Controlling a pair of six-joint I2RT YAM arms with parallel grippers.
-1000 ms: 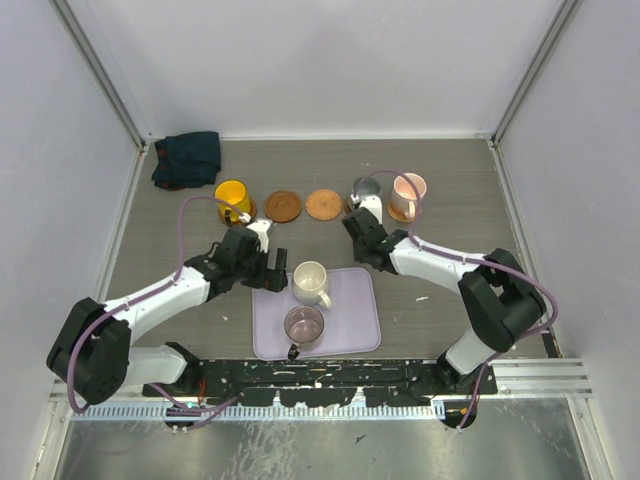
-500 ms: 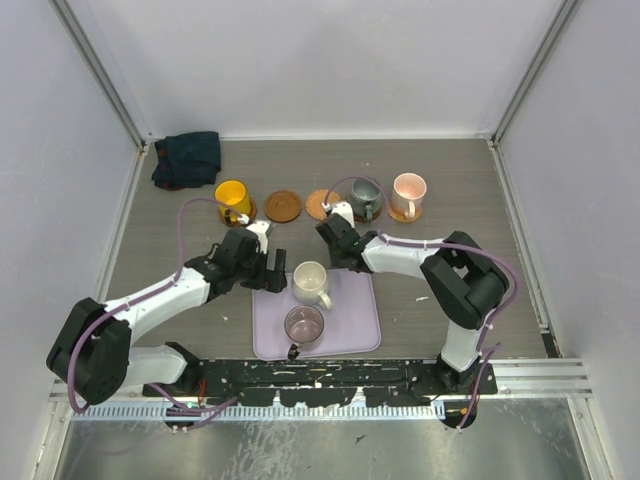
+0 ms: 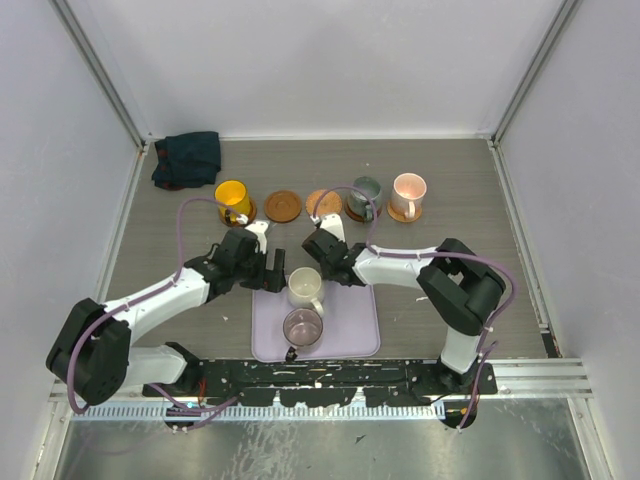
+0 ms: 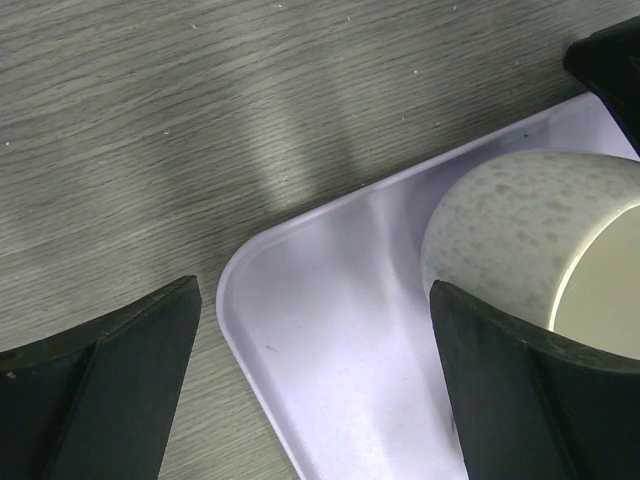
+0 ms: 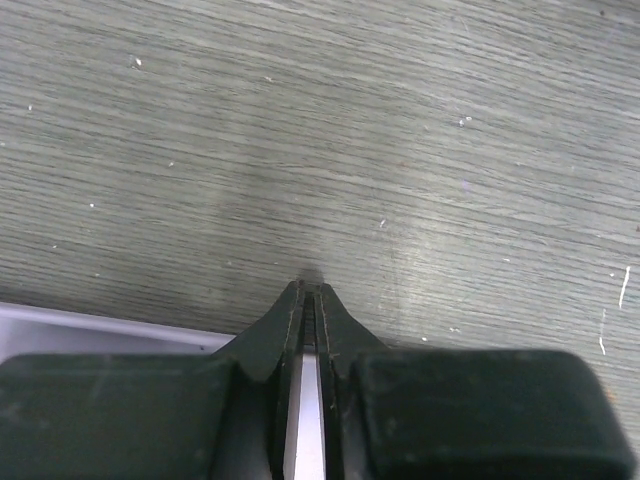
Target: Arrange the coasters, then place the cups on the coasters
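Along the back row, the yellow cup [image 3: 231, 194], the grey-green cup [image 3: 364, 194] and the pale pink cup [image 3: 408, 192] each stand on a coaster. Two bare coasters [image 3: 283, 206] [image 3: 320, 203] lie between them. The cream-white cup [image 3: 305, 286] [image 4: 520, 225] and the mauve cup [image 3: 302, 325] stand on the lavender tray [image 3: 355, 320] [image 4: 330, 310]. My left gripper [image 3: 277, 271] [image 4: 315, 390] is open at the tray's far left corner, its right finger against the cream cup. My right gripper [image 3: 318, 262] [image 5: 310, 292] is shut on nothing, just behind the cream cup at the tray's far edge.
A dark folded cloth [image 3: 187, 158] lies in the back left corner. White walls enclose the table on three sides. Purple cables loop over both arms.
My right arm has left the grey-green cup on its coaster and swung left to the tray's far edge, its jaws closing. The left arm has hardly moved.
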